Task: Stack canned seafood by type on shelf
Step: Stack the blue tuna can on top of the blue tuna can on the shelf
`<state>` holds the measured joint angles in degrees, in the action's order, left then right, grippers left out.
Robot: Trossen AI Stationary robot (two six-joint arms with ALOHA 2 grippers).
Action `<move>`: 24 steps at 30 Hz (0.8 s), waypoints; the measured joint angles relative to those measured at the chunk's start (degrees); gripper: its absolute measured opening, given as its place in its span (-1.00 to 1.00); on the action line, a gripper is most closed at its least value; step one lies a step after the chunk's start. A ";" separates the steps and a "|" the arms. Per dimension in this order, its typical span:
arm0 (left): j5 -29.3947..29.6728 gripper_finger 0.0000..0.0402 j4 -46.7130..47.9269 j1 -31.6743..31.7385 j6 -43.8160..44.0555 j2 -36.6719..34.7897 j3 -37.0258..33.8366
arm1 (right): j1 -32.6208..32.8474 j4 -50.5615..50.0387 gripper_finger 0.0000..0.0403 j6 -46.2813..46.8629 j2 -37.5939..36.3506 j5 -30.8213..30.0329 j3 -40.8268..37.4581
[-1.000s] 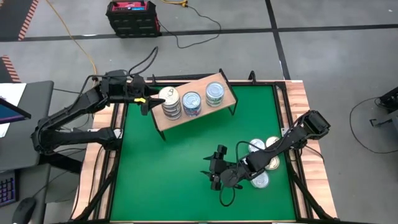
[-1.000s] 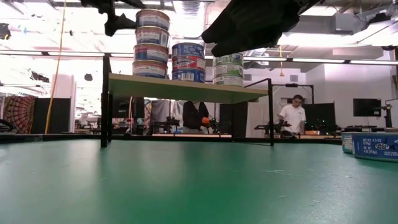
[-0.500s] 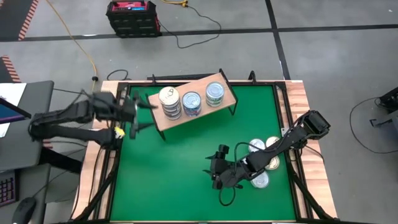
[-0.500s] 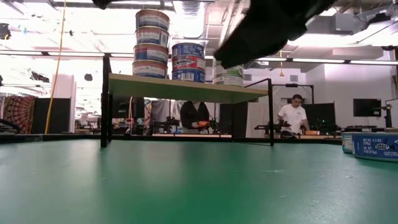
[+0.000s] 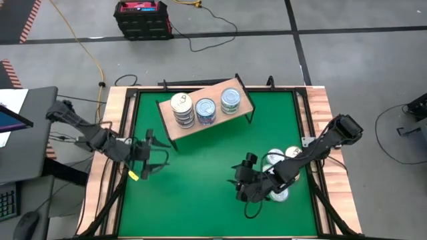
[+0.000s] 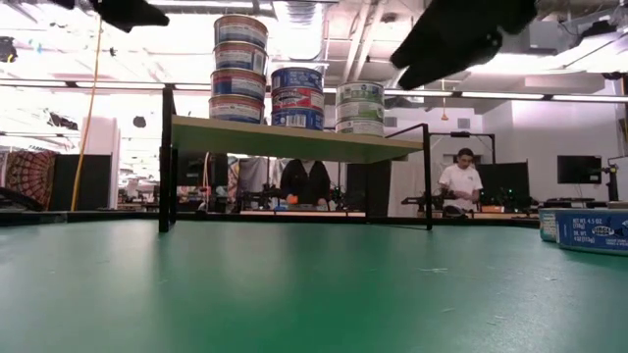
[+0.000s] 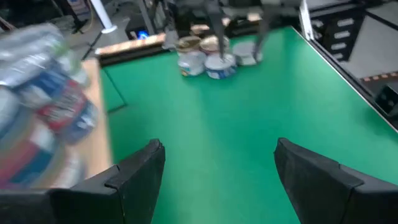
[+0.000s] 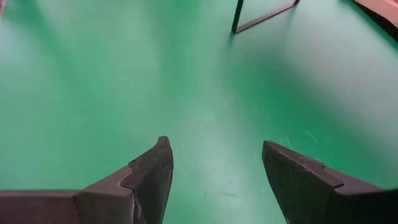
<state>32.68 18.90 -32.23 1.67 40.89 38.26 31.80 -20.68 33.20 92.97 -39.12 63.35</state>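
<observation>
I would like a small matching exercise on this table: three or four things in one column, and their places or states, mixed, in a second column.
1. left gripper
2. tallest can stack
3. loose cans
4. shelf

a. on the green mat, at the table's right side
b. open, empty, above the mat's left part
c. carries three stacks
d. at the shelf's left end

Pairs: 1-b, 2-d, 3-a, 4-c

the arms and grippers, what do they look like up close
Both arms are dark, near-black, jointed links with black cables looping along them. The left gripper has two thin prongs in the high view and a small yellow tag beside it. In the wrist views each gripper's fingers are broad, dark grey, matte wedges with angular faceted tips; the right gripper looks the same.
</observation>
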 joint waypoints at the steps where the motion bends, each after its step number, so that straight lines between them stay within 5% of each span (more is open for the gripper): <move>1: 0.61 0.45 -0.54 -1.18 1.03 0.78 -0.75 | 0.19 -0.77 0.37 1.08 -0.80 -0.02 0.00; 6: 1.71 0.45 -1.02 -4.37 9.10 6.17 -2.01 | -0.77 -10.25 0.37 10.11 -4.82 1.50 0.00; 13: -0.44 0.45 -3.16 -5.64 18.47 15.62 -2.01 | -6.48 -30.83 0.37 22.03 -5.59 22.08 0.00; 17: -0.89 0.45 -7.33 -5.59 18.52 22.51 -2.01 | -8.06 -38.36 0.37 23.98 -3.46 31.00 0.00; 24: -0.84 0.45 -17.28 -5.59 13.54 32.19 -2.01 | -8.33 -47.54 0.37 25.29 1.29 34.48 0.00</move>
<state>31.84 1.62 -37.82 15.20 73.08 36.25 23.46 -68.22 58.49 94.26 -4.64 63.35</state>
